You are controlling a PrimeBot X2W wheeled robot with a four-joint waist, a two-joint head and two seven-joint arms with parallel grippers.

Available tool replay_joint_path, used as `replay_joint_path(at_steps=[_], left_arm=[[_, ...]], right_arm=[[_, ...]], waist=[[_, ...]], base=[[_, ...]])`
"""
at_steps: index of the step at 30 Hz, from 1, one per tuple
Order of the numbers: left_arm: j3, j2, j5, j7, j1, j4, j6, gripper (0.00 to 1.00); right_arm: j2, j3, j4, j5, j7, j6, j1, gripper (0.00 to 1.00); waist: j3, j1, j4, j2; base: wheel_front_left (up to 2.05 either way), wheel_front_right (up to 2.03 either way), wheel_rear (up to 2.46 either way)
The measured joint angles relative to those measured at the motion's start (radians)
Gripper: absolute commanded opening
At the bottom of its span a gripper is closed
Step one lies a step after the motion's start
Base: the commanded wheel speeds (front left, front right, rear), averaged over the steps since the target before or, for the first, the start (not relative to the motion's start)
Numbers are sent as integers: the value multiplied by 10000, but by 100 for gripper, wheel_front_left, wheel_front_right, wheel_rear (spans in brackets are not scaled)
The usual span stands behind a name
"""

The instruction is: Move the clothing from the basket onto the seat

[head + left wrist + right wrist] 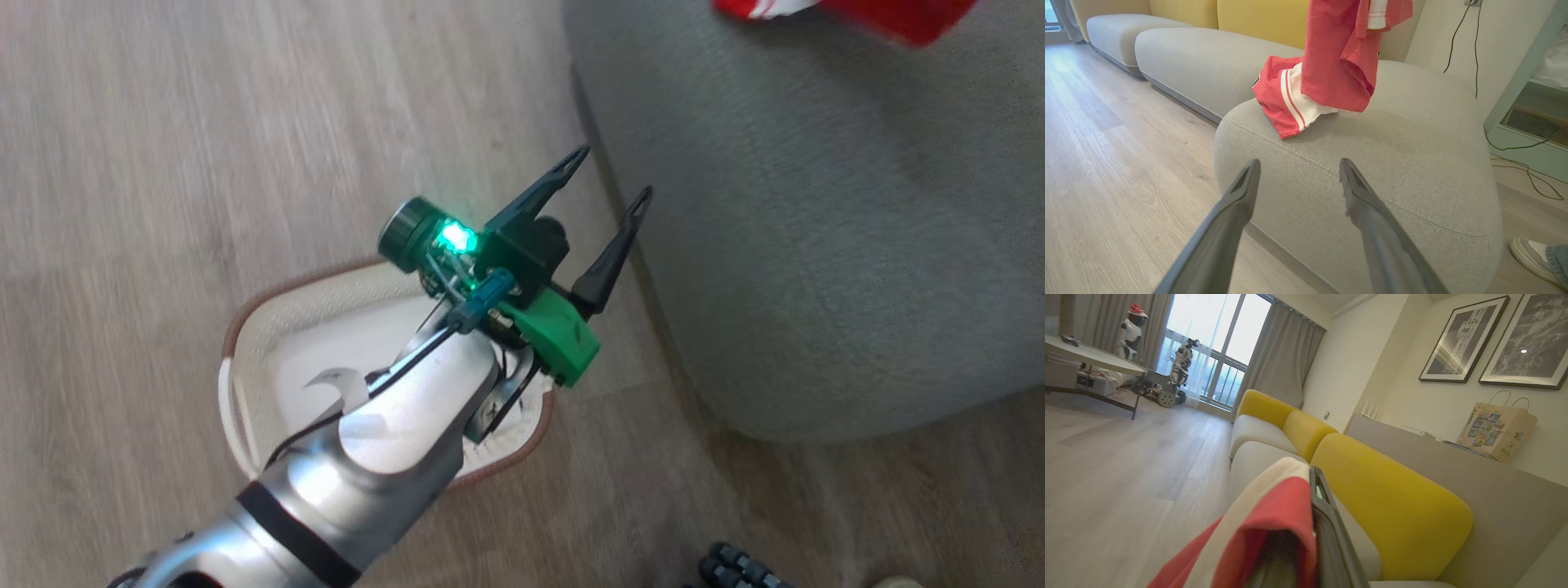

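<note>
The right gripper (1309, 486) pinches red clothing (1331, 61) above the grey seat (1412, 143), where one piece lies, so it should lower and let go next, while the left gripper (615, 171) hangs wide open, empty, past the basket (265, 343), by the seat's edge.

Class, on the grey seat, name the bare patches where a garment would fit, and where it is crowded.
Free: the seat's stretch between the lying red garment and its end by the shoe; the near strip along the stitched seam. Crowded: the corner by the neighbouring cushion, where the hanging garment hangs over the lying one.
</note>
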Motion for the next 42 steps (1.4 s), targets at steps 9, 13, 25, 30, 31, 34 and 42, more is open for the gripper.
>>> replay_joint_path(at_steps=[9,13,25,30,31,34,42], left_arm=[[-368,-2,148,-2,-622,-556,190,100],[-546,2,222,-2,-765,-727,355,100],[-775,-2,318,-4,-1014,-840,602,100],[-805,-4,316,-4,-1100,-823,619,100],[-805,-4,316,-4,-1146,-819,621,100],[-788,-4,316,-4,-1181,-788,663,100],[-577,88,278,-31,-1171,-654,700,100]], right_arm=[[-1584,-230,2134,-1400,581,0,-2578,0],[-1866,-861,2943,-1977,562,0,-2940,0],[-1233,-2222,4849,-3382,150,0,-2111,0],[-1037,-2621,5325,-3733,73,0,-1841,0],[-1028,-2667,5404,-3781,73,2,-1836,1],[-1012,-2777,5526,-3866,67,0,-1831,79],[-351,-2943,5837,-3359,-209,0,-1203,100]], waist=[[1258,-1,1179,0],[1673,-3,1823,0],[2571,-2,2746,0],[2642,-3,2717,0],[2638,-3,2698,0],[2617,-3,2609,0],[2398,-3,2148,0]], base=[[0,0,0],[0,0,0],[0,0,0],[0,0,0],[0,0,0],[0,0,0],[0,0,0]])
